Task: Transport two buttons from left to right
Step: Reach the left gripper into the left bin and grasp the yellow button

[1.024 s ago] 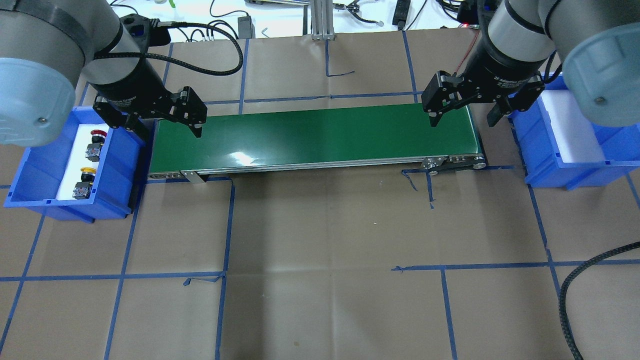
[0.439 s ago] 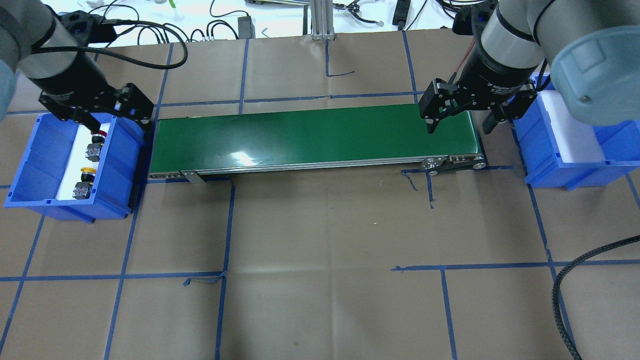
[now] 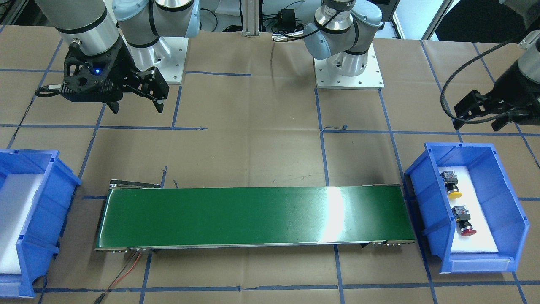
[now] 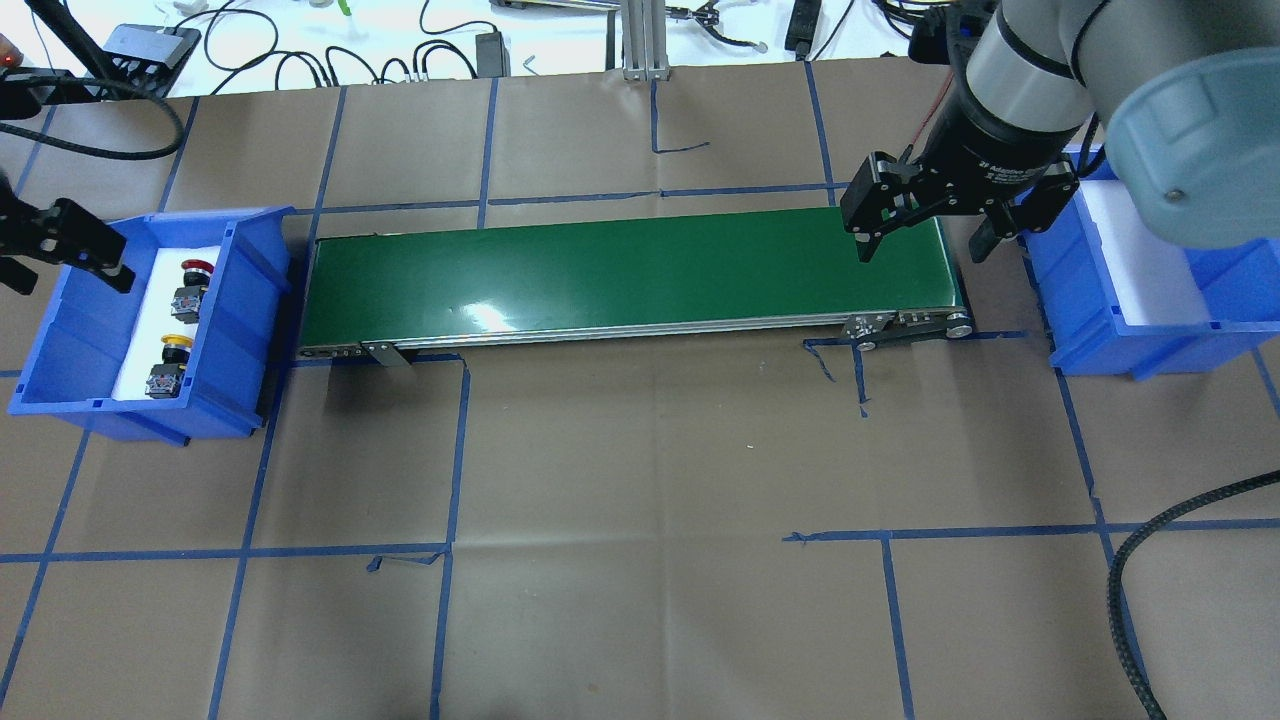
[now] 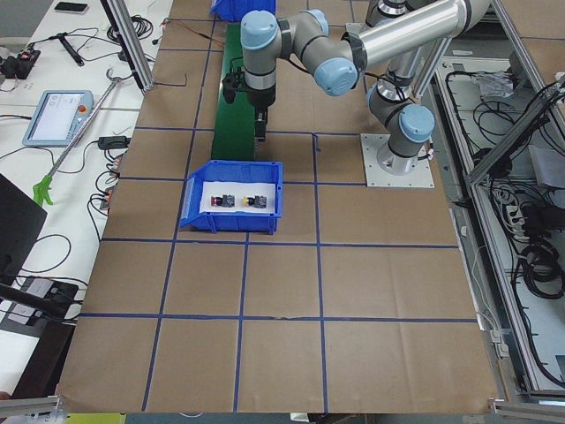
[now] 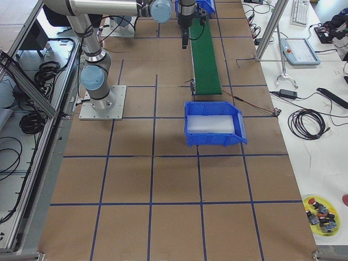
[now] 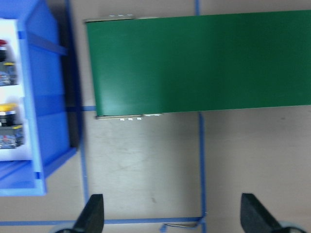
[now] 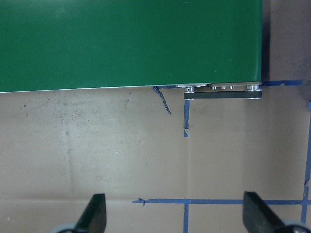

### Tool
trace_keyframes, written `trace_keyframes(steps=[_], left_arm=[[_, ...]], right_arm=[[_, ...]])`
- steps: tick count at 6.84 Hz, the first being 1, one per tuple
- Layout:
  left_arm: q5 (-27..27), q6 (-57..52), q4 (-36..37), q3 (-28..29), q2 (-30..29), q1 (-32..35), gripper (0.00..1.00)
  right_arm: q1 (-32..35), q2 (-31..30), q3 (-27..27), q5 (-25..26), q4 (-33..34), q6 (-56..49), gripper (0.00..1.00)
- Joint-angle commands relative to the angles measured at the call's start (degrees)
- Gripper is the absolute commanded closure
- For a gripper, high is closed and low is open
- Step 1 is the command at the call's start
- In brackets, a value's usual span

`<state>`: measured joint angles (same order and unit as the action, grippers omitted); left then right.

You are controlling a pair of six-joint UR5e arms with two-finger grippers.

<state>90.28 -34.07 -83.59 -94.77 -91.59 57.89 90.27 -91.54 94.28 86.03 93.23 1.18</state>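
Note:
The red button [image 4: 195, 267] and the yellow button [image 4: 176, 344] lie on white foam in the left blue bin [image 4: 245, 330]. Both also show in the front view, red [image 3: 467, 231] and yellow [image 3: 454, 194], and at the left edge of the left wrist view, with yellow [image 7: 7, 109] below red. My left gripper [image 4: 65, 275] is open and empty, raised by the bin's outer side; it also shows in the front view [image 3: 476, 125]. My right gripper [image 4: 922, 248] is open and empty over the right end of the green conveyor belt [image 4: 620, 270].
The right blue bin [image 4: 1130, 335] holds only white foam and stands just past the belt's right end. A black cable [image 4: 1130, 590] loops over the table's near right corner. A yellow dish of spare buttons [image 6: 321, 215] sits off the table.
My left gripper has swung left from the belt's left end, across the left bin, to its outer side. My right gripper has barely moved. The buttons lie as before.

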Motion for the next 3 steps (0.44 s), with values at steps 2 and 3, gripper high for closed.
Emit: trace_keyframes(steps=[2, 3], left_arm=[[-0.3, -2.3, 6.8, -0.2, -6.1, -4.1, 0.00], [-0.6, -2.3, 10.0, -0.7, -7.8, -4.0, 0.00]], right_arm=[[-0.1, 0.3, -0.3, -0.7, 0.1, -0.5, 0.00], [-0.1, 0.3, -0.1, -0.7, 0.1, -0.5, 0.00]])
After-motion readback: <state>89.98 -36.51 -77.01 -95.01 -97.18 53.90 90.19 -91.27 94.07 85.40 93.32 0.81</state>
